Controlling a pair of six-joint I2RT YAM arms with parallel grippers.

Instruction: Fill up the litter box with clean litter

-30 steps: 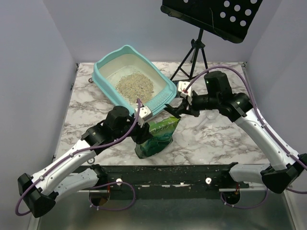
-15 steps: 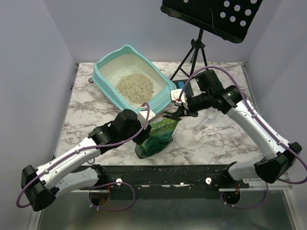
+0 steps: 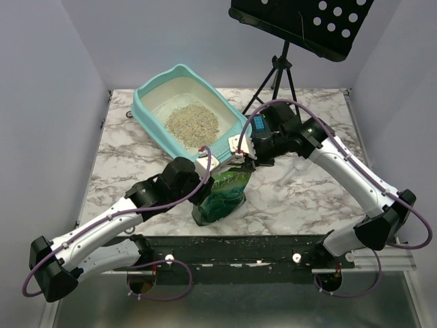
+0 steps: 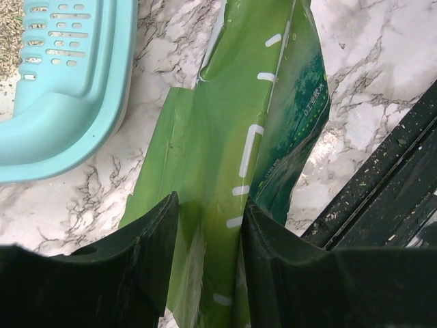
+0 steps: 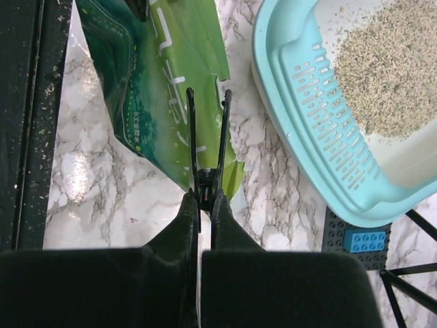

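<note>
Two pincers are gathering at a green bag (image 3: 222, 195) in the lower centre of the overhead view. The left pincer (image 4: 209, 205) is gripping the bag's flattened top between its fingers. The right pincer (image 5: 205, 198) is pinching, nearly closed, thin black scissors (image 5: 207, 179) over the bag's edge. The litter box (image 3: 229, 139) is sitting on the table (image 3: 307, 191) just above the bag, with litter (image 3: 192, 124) lying piled inside.

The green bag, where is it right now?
In the top view the green bag stands at the table's front middle, just before the litter box's slotted edge, pinched by the left end effector, the right end effector's black scissors at its top.
</note>
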